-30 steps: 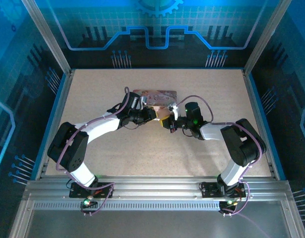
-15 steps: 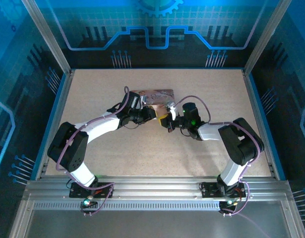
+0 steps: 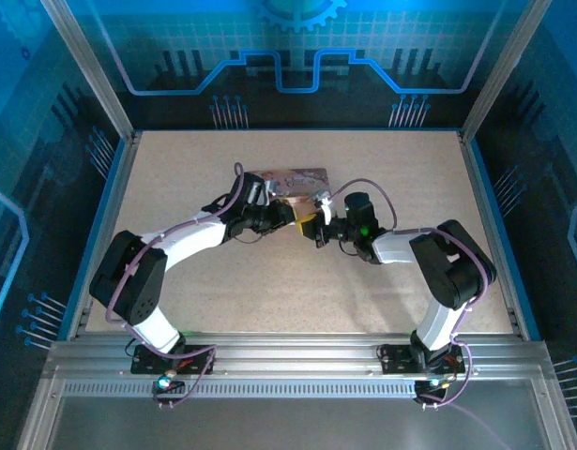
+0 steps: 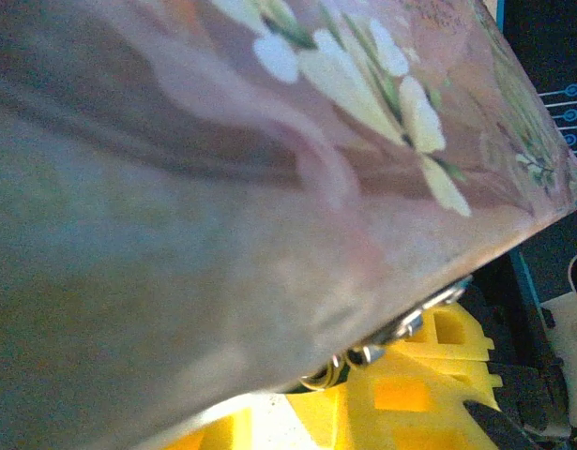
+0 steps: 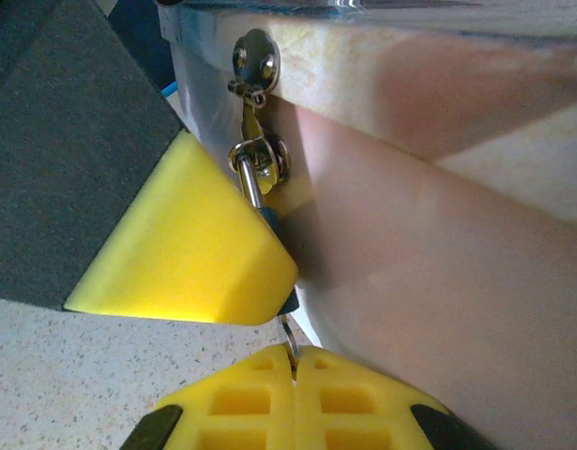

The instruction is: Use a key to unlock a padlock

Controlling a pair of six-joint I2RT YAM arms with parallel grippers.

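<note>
Right gripper [image 5: 293,364] nudged toward 10 o'clock since a second ago, clenched on key [image 5: 288,330], padlock [image 5: 254,187] just beyond at its 12 o'clock against pink tin [image 5: 438,244], left gripper [image 3: 290,217] beside padlock, grip undeterminable, both arms elbow-bent, converging.

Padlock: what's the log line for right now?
right gripper shut on key | key tip at padlock | padlock hangs from pink tin

I see the tin [image 4: 297,159] in dusty pink, with white petals and green leaves painted across it. The right tool's [image 5: 294,361] fingers [image 5: 241,403] are bright yellow with a waffle grid. The padlock [image 5: 269,220] shows a bluish edge, the key [image 5: 287,330] silver-grey. The counter [image 5: 44,375] is beige, finely speckled
</note>
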